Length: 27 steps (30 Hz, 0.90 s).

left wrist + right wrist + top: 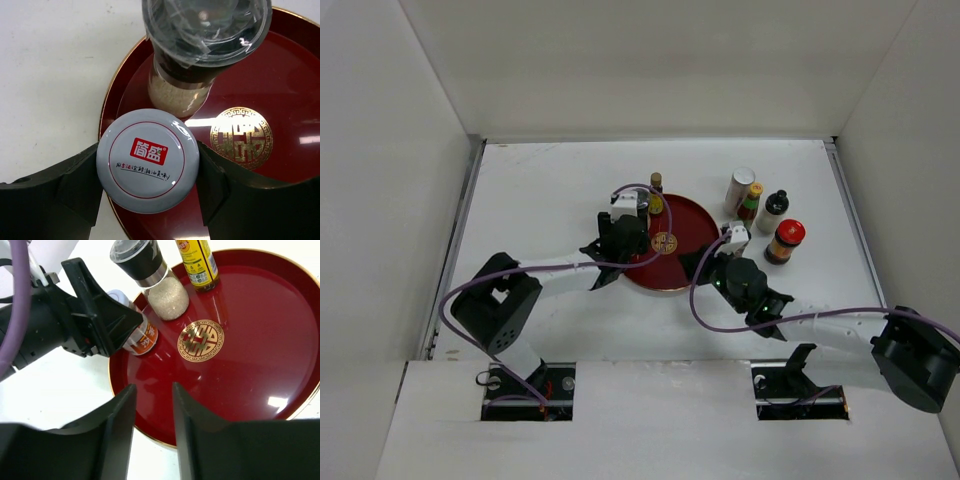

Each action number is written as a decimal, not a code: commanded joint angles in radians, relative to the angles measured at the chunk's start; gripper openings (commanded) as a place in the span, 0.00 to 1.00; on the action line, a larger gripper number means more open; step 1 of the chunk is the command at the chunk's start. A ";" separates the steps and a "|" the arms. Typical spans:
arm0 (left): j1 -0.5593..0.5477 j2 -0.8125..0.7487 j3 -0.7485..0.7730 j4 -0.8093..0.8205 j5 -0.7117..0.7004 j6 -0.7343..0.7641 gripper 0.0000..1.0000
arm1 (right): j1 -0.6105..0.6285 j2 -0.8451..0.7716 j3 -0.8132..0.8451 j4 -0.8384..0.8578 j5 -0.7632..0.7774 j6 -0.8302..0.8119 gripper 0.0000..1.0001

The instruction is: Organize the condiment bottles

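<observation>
The left gripper (623, 236) is clamped on one silver-lidded jar (148, 160). The jar is upright, long axis vertical, lid up, at the left edge of the round red tray (280, 90).

Also upright on the tray:
- one black-topped grinder (160, 285)
- one yellow-labelled bottle (197, 262)

Upright on the table (540, 200), right of the tray:
- one white bottle (740, 187)
- one green bottle (750, 205)
- one black-capped bottle (773, 211)
- one red-capped jar (786, 241)

The right gripper (153, 410) has its jaws slightly apart and holds nothing.

The white table (540, 190) carries a round red tray (692, 225) near its centre. At the tray's 2 o'clock, four containers stand directly on the tabletop: a tall white bottle (740, 187), a green bottle (750, 203), a black-capped bottle (775, 208) and a red-capped jar (787, 240).
</observation>
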 commanded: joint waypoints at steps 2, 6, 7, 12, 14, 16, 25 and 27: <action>-0.001 0.000 0.050 0.122 -0.010 -0.013 0.49 | -0.003 -0.024 0.005 0.050 0.006 -0.009 0.31; -0.001 -0.021 0.038 0.116 -0.014 -0.010 0.72 | -0.003 -0.026 0.012 0.042 0.015 -0.017 0.24; -0.001 -0.038 0.026 0.122 -0.017 -0.010 0.77 | -0.001 -0.027 0.017 0.032 0.015 -0.017 0.24; 0.004 -0.164 -0.029 0.128 -0.033 -0.010 0.93 | 0.011 -0.078 0.048 -0.039 0.012 0.025 0.25; 0.008 -0.227 -0.063 0.141 -0.040 -0.008 1.00 | 0.025 -0.102 0.057 -0.068 0.017 0.020 0.28; 0.014 -0.300 -0.110 0.174 -0.054 -0.013 1.00 | 0.034 -0.140 0.069 -0.131 0.041 0.025 0.31; 0.099 -0.580 -0.382 0.369 -0.217 -0.042 1.00 | 0.031 -0.228 0.232 -0.546 0.302 0.034 0.22; 0.137 -0.591 -0.439 0.404 -0.232 -0.091 1.00 | -0.001 -0.217 0.270 -0.623 0.364 0.025 0.24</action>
